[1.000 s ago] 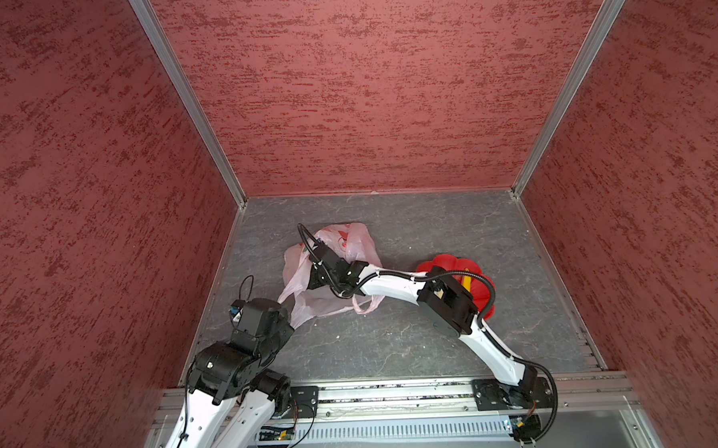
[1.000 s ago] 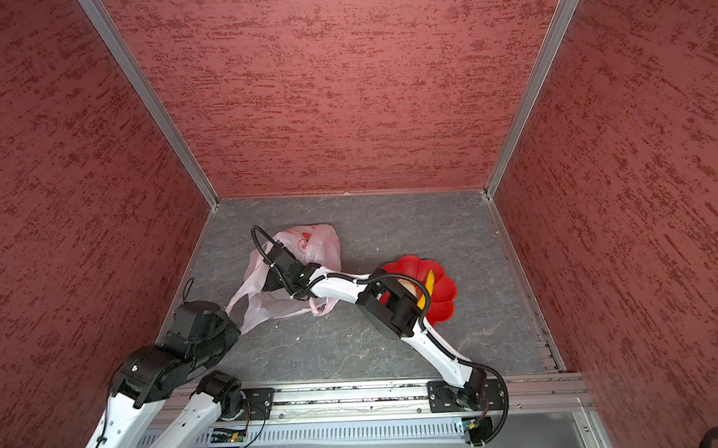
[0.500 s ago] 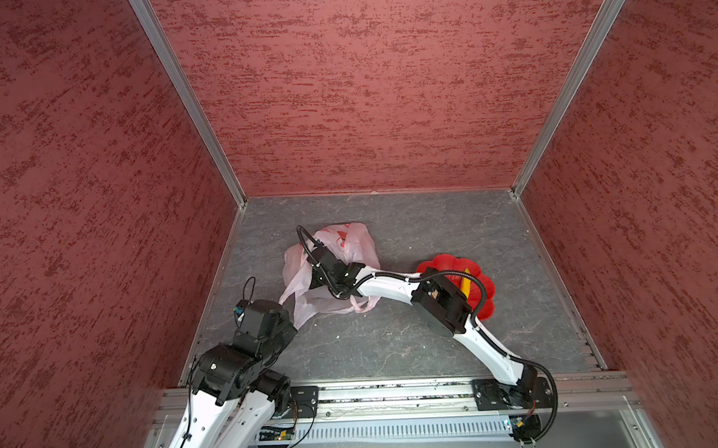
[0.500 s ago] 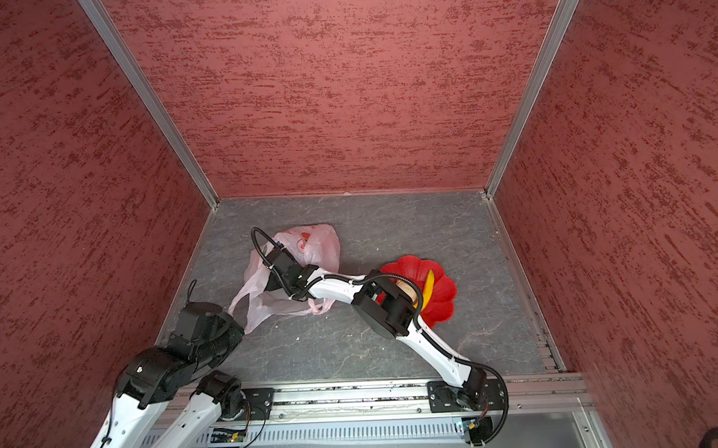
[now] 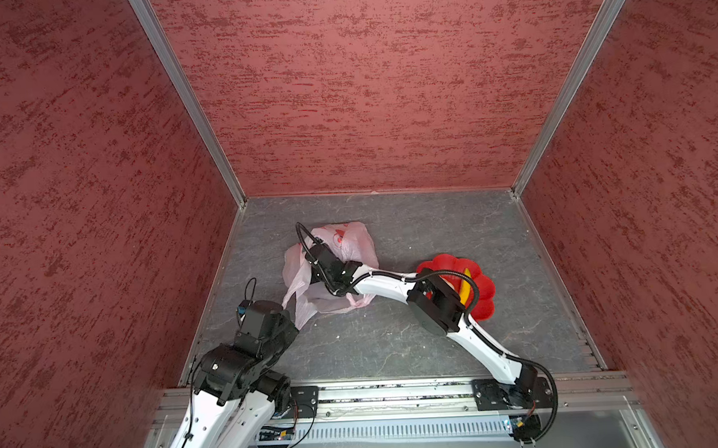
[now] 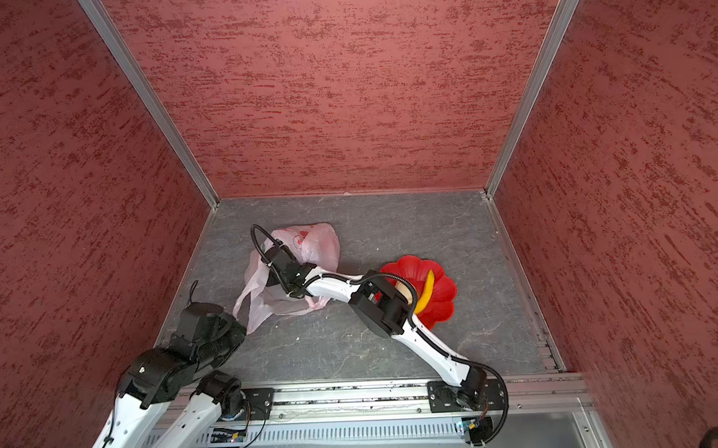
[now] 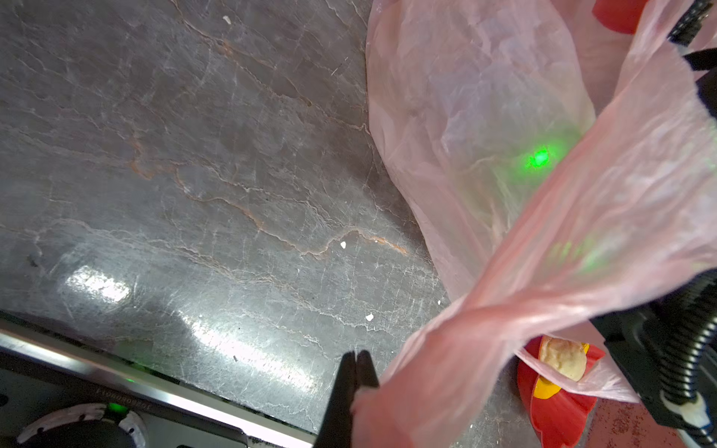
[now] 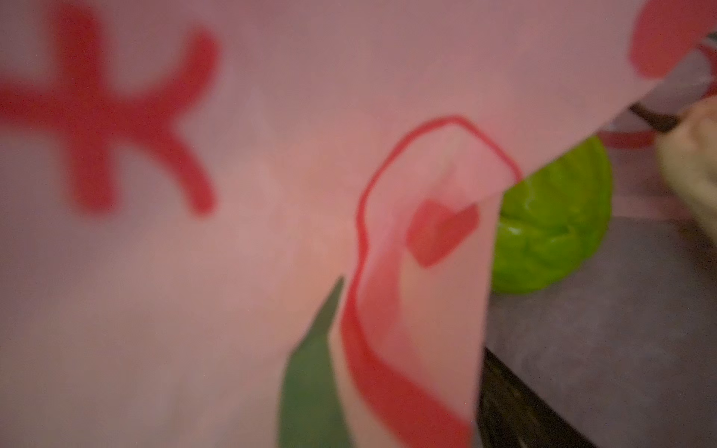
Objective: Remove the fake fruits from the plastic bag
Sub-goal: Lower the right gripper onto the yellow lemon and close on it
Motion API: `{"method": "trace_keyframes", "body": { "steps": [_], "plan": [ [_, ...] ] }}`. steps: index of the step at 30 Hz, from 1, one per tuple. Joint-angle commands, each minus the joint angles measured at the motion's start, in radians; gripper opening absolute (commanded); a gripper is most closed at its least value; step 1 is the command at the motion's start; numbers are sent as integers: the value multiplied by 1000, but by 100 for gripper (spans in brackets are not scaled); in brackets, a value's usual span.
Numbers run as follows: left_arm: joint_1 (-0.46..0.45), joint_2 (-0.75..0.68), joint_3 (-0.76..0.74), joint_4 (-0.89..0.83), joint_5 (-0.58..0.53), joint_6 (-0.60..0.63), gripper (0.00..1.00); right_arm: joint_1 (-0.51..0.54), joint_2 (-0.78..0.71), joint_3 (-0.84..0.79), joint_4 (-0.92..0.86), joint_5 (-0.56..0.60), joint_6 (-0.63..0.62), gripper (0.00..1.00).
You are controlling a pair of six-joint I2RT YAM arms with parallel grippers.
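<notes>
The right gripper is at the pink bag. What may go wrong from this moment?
1. The plastic bag covers most of the right wrist view; the right gripper may pinch its film together with the green fruit.
2. The left gripper, shut on one thin handle, may lose it if the bag gets dragged.
3. The right elbow hangs over the red dish in both top views; withdrawing might bump the banana.

Right gripper point(image 5: 313, 276) fingertips concealed inside plastic bag point(image 5: 352, 244) in both top views. Right wrist view largely blocked by blurred bag film; green fruit point(image 8: 555, 225) half covered, beige fruit point(image 8: 690, 163) cropped by edge. Red dish point(image 6: 440, 304) partly masked by right arm.
</notes>
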Motion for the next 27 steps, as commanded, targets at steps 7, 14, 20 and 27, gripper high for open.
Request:
{"method": "trace_keyframes", "body": {
  "steps": [7, 14, 20, 27],
  "plan": [
    [1, -7, -13, -6, 15, -5, 0, -36, 72, 99, -29, 18, 36, 88],
    [1, 1, -14, -2, 16, -3, 0, -43, 81, 110, -28, 26, 42, 81],
    [3, 1, -13, 0, 13, -2, 0, -49, 83, 110, -30, 16, 47, 71],
    [3, 7, -10, 21, 10, 7, 0, -49, 45, 65, -22, 5, 38, 60]
  ]
}}
